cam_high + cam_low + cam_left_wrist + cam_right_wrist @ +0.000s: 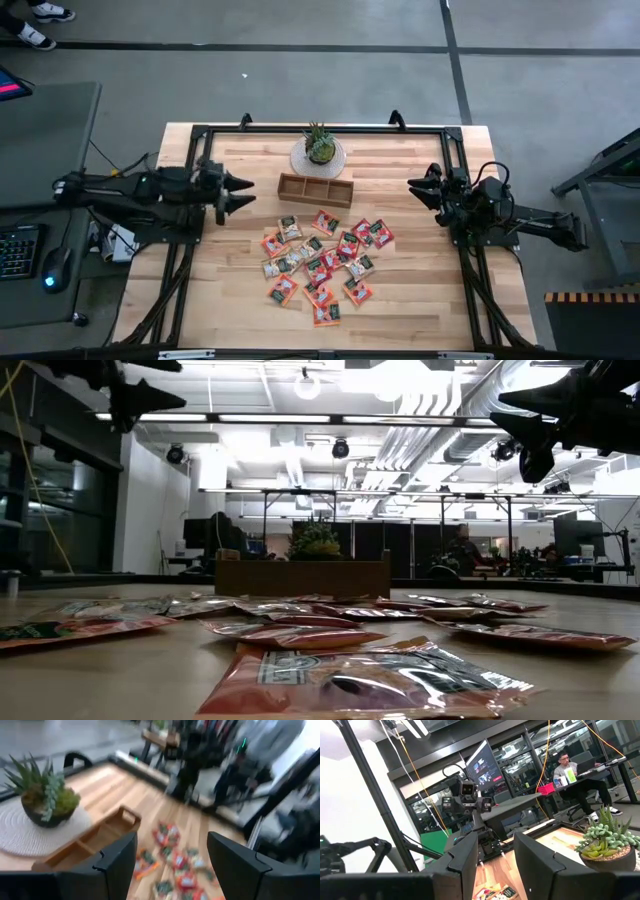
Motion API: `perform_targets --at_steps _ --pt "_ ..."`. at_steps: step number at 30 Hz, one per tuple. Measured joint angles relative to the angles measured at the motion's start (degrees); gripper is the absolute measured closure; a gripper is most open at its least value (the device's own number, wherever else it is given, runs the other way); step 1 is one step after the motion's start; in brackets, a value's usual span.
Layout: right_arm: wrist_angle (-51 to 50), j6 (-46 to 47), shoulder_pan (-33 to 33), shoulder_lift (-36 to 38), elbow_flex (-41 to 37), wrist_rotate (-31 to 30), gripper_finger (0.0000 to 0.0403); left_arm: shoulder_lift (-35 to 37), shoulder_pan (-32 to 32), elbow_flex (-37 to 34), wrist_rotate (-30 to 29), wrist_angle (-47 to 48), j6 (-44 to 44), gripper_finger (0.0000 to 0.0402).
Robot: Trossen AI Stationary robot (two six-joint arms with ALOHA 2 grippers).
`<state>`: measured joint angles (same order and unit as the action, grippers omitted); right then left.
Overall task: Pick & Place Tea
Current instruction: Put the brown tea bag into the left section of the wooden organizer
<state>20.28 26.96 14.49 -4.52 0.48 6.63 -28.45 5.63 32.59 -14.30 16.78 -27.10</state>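
Several red-orange tea sachets [320,262] lie flat and scattered on the wooden table, near the middle and toward its near edge; they also show in the low view [360,678] and the left wrist view [172,855]. My left gripper [243,194] is open and empty, raised above the table's left side. My right gripper [417,187] is open and empty, raised above the table's right side. The brown wooden three-compartment tray [315,189] stands on the table just beyond the sachets.
A small potted plant [319,146] on a round white mat stands at the table's far edge behind the tray. A black frame [320,129] runs along the table's far edge and sides. A person sits at a desk in the room beyond [570,770].
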Motion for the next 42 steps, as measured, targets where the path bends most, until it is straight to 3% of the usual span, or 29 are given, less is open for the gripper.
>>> perform_targets --at_steps 6,13,19,23,27,33,37,42 --pt "0.0 0.0 0.0 0.0 0.0 0.0 0.0279 -13.4 0.0 5.2 1.7 6.3 -7.6 0.0163" --pt "0.0 0.0 0.0 0.0 0.0 0.0 0.0279 -26.4 0.0 5.7 3.4 8.0 -20.5 0.0163" --pt "0.0 0.0 0.0 0.0 0.0 0.0 0.0279 -30.6 -1.5 5.7 1.7 15.4 -29.0 0.0163" --pt "-0.2 0.0 0.0 0.0 0.0 0.0 0.0279 -31.5 -4.8 5.7 2.5 14.9 -30.2 0.0163" --pt "-0.5 0.0 0.0 0.0 0.0 0.0 0.0279 -31.5 -9.0 2.4 8.2 8.2 -30.7 0.0163" --pt "-0.8 0.0 0.0 0.0 0.0 0.0 0.0279 -31.5 -11.8 -7.3 16.6 -8.3 -40.0 0.0163" --pt "-0.8 0.0 0.0 0.0 0.0 0.0 0.0279 -31.5 -12.0 -12.5 17.2 -16.1 -46.7 0.0163" --pt "-0.8 0.0 0.0 0.0 0.0 0.0 0.0279 -31.6 -12.0 -14.4 15.8 -16.7 -51.0 0.0163"
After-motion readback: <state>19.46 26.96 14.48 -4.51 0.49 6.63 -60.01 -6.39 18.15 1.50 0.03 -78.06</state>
